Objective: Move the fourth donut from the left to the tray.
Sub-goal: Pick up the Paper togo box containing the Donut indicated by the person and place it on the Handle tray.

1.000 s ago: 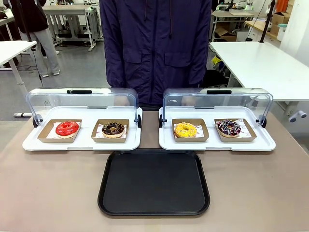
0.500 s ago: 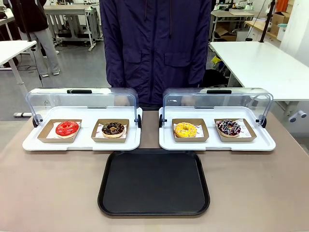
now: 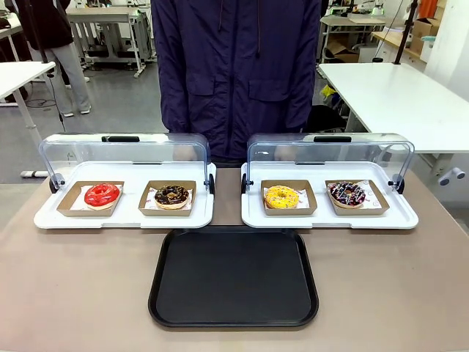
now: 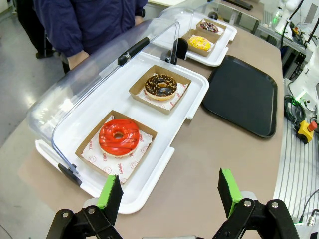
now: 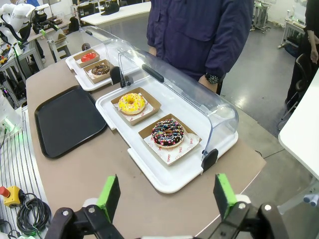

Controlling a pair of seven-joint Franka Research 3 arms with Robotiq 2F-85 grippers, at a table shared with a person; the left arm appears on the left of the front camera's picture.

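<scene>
Workshop room: white tables on a grey floor behind a brown tabletop.
The brown table spans the foreground, and beyond it lies a smooth grey floor. A long white table stands at the right, and the corner of another white table shows at the left. Farther back are a metal-framed workbench at the left and a second bench at the right, with cardboard boxes near the right edge. The light is bright and even.

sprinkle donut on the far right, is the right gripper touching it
Apart. The right wrist view shows the right gripper, fingers open, short of the sprinkle donut, with bare white tray between them.
</scene>
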